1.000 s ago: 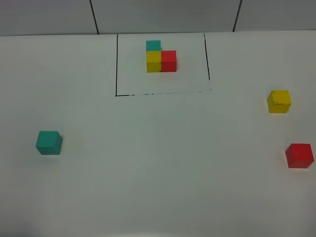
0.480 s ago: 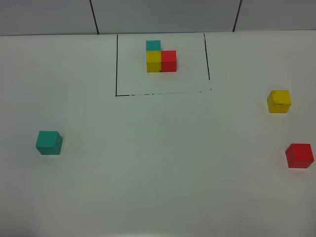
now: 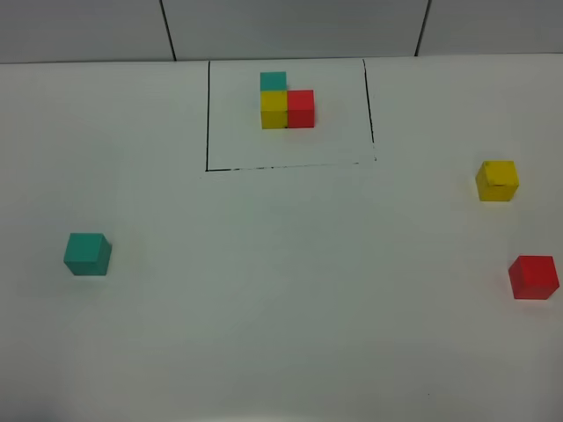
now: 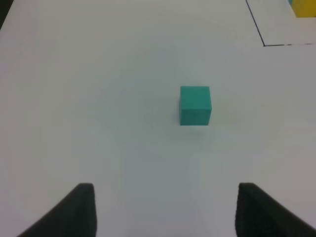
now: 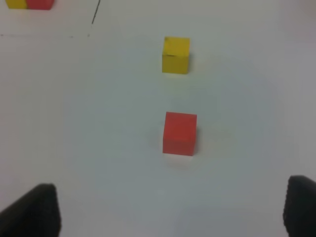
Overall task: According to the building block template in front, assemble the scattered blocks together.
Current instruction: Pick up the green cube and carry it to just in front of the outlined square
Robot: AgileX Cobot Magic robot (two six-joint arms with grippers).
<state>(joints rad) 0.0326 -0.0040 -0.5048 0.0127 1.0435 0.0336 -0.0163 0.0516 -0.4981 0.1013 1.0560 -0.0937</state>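
Observation:
The building block template point(image 3: 286, 105), a teal, yellow and red cluster, stands at the back inside a black drawn outline point(image 3: 208, 114). The scattered blocks lie apart on the white table point(image 3: 281, 290): teal cube point(image 3: 87, 254) at the left, yellow cube point(image 3: 497, 180) at the right, red cube point(image 3: 533, 277) nearer on the right edge. Neither arm shows in the high view. In the left wrist view my left gripper point(image 4: 165, 217) is open, short of the teal cube point(image 4: 195, 104). My right gripper point(image 5: 168, 212) stands wide open, short of the red cube point(image 5: 179, 133), the yellow cube point(image 5: 176, 55) beyond it.
A grey panelled wall point(image 3: 290, 26) runs along the table's far edge. The outline's corner point(image 4: 261, 43) shows beyond the teal cube in the left wrist view. A part of the template point(image 5: 29, 4) shows at the right wrist view's edge.

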